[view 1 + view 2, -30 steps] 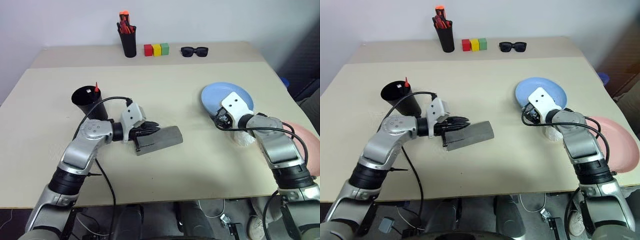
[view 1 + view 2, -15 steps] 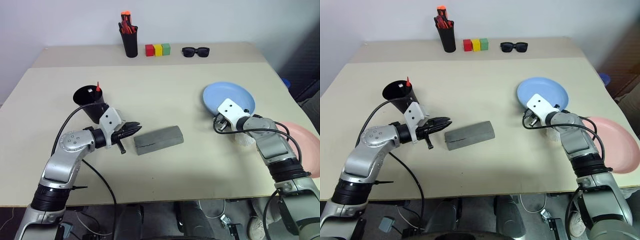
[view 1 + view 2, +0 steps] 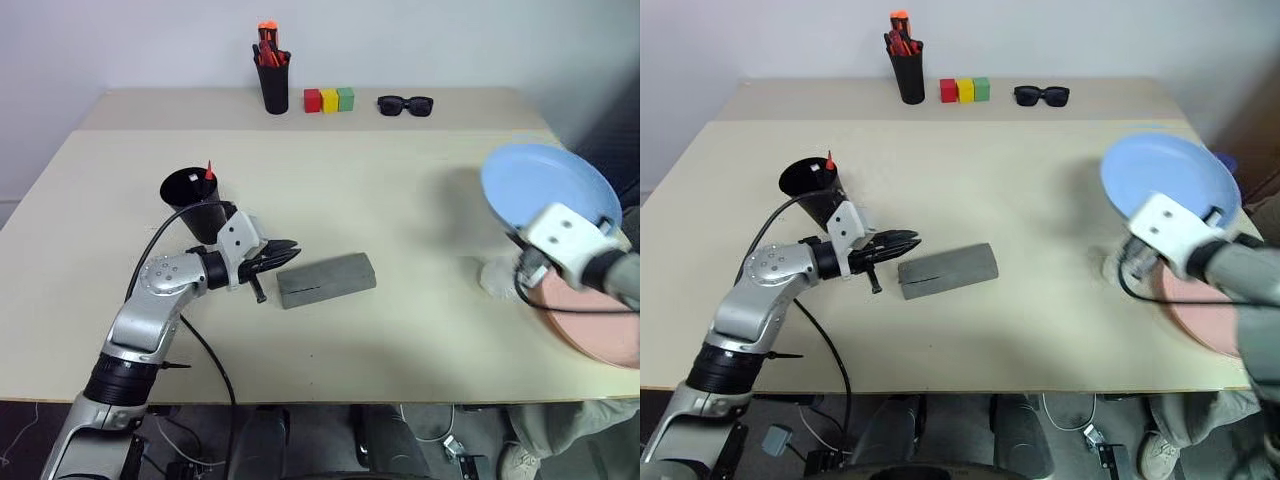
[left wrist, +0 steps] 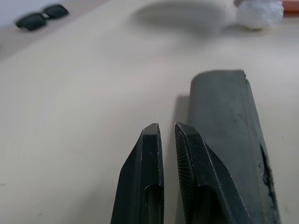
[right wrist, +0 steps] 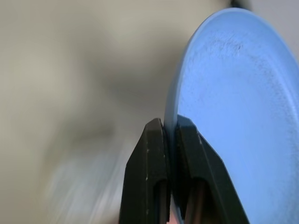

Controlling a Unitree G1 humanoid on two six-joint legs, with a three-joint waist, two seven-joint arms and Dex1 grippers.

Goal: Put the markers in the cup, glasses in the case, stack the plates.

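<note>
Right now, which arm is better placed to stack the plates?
The right. Its gripper is already shut on the rim of the blue plate, lifted next to the pink plate. The left gripper is shut, across the table by the grey case.

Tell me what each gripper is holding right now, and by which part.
The right gripper pinches the light blue plate by its rim, lifted off the table. The left gripper holds nothing.

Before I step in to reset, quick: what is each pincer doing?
Left pincer: closed, holding nothing, beside the grey case.
Right pincer: closed on the rim of the blue plate, lifted off the table.
</note>
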